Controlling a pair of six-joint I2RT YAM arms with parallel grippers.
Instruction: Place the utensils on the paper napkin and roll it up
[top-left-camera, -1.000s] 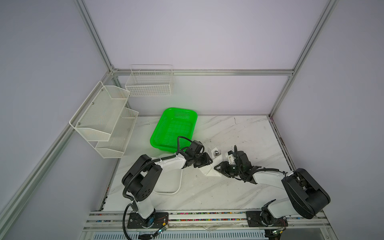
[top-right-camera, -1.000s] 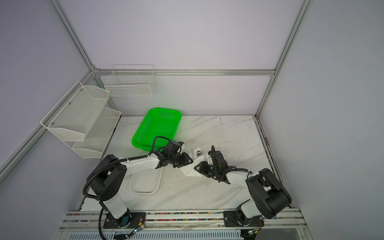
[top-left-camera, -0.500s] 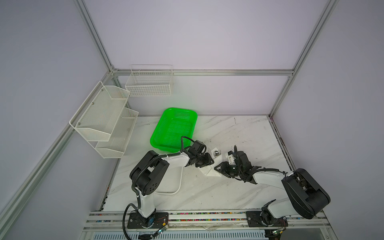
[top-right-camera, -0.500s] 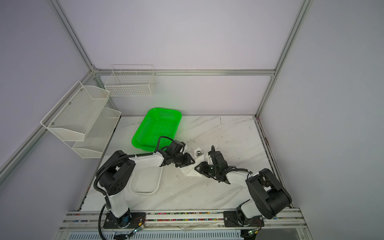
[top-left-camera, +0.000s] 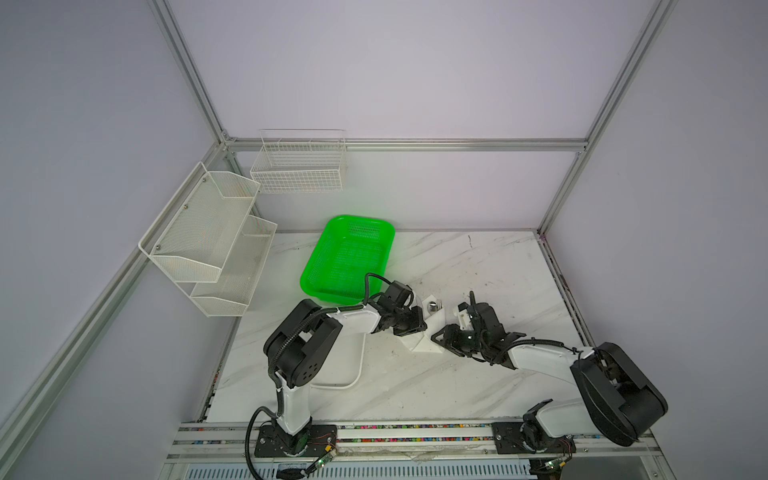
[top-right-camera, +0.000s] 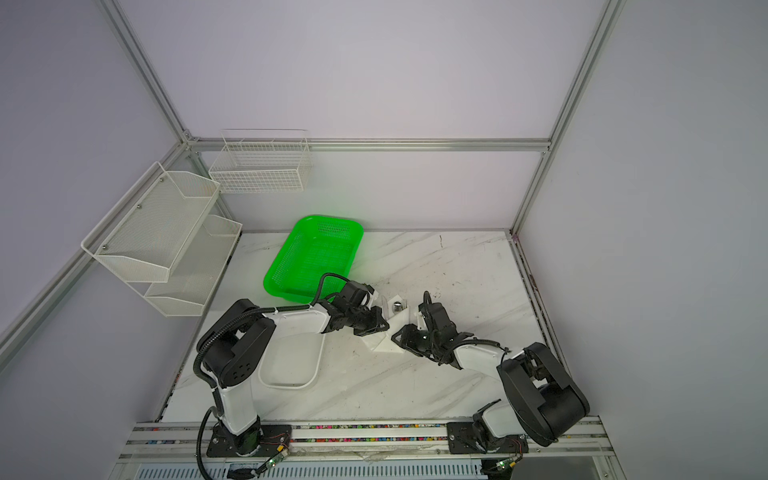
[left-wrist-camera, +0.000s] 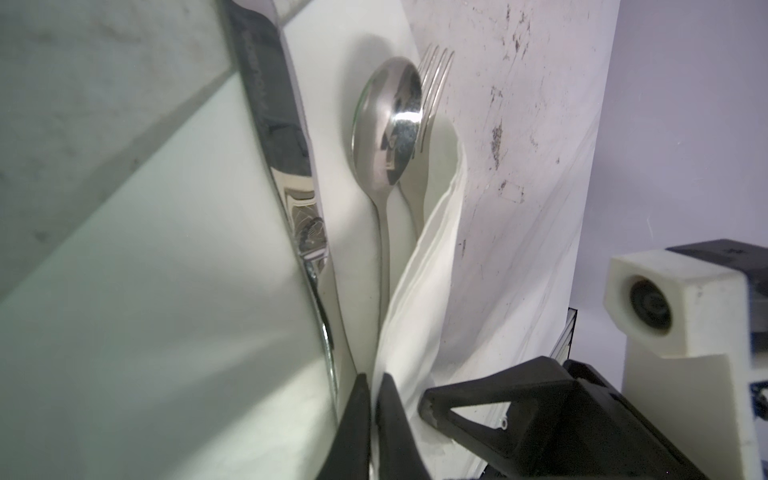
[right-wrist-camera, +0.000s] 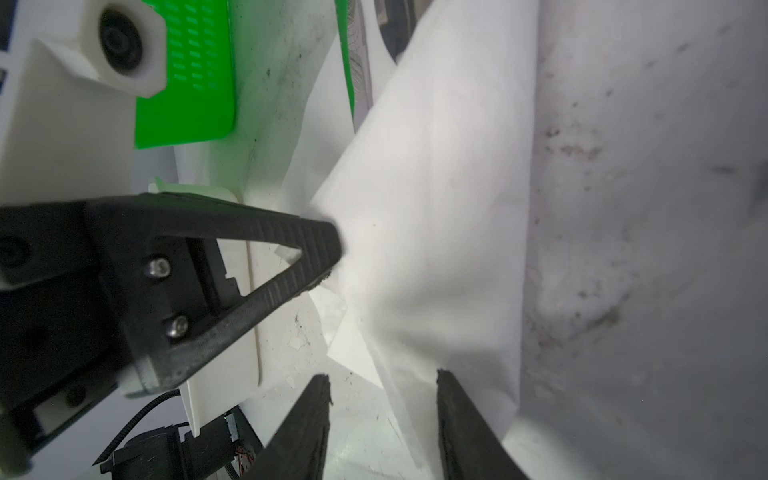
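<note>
3 shiny utensils (left-wrist-camera: 388, 124) w/ half-folded napkin (left-wrist-camera: 415, 299)

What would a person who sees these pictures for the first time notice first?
The bright green basket toward the back of the table catches the eye first. Nearer, mid-table, the white paper napkin lies half folded. In the left wrist view the left tool pinches its edge beside the shiny spoon, fork and knife.

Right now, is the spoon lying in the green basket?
No, in the left wrist view the spoon lies on the paper napkin, its bowl beside the tines of the fork.
</note>
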